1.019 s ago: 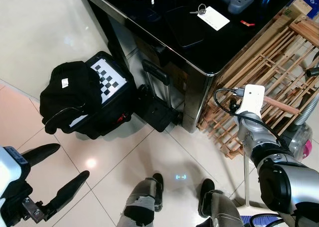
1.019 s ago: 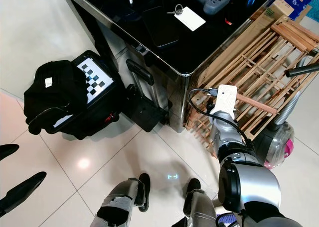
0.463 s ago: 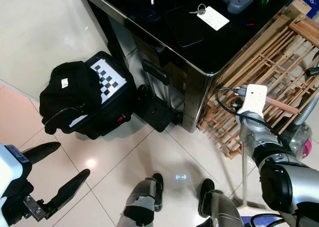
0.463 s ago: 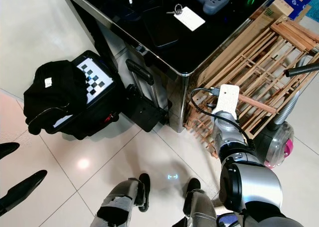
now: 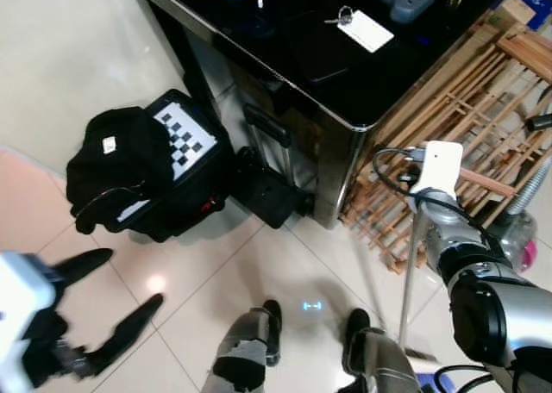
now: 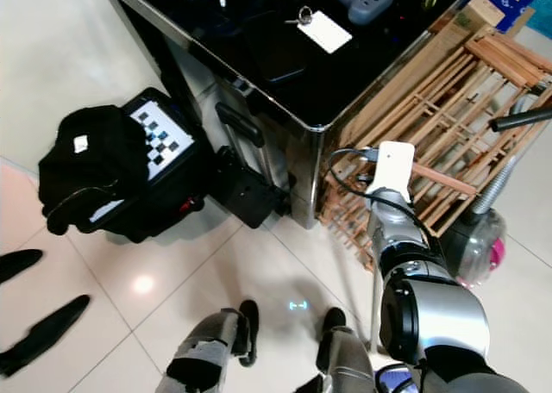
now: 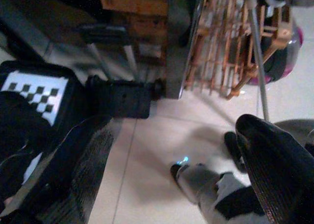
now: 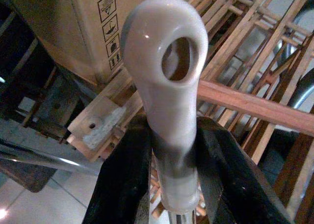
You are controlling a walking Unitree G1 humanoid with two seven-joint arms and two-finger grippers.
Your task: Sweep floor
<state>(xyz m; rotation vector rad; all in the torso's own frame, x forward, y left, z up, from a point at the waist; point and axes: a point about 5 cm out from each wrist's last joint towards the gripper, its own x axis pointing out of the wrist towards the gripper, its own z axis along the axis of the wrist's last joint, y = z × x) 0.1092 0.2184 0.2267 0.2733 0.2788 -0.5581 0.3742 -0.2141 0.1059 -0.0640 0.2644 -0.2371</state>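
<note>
Grey broom handle [image 8: 164, 96] sits clamped in the right gripper [image 8: 171, 180] beside the wooden rack [image 6: 448, 109]; a swing could snag its slats. Left gripper [image 5: 95, 324] hangs open.

**Changes since the previous second**

The broom handle [image 5: 410, 272] now leans: its lower end sits nearer the robot's feet [image 5: 354, 331], while the upper end is clamped in the right gripper [image 8: 169, 150] beside the wooden rack [image 5: 483, 109]. One second ago the shaft hung nearly vertical below the wrist. The left gripper [image 5: 108, 311], fingers spread, has shifted slightly and now appears motion-blurred. The head camera has barely moved, so the black table [image 5: 345, 74] sits at about the same height in view.
</note>
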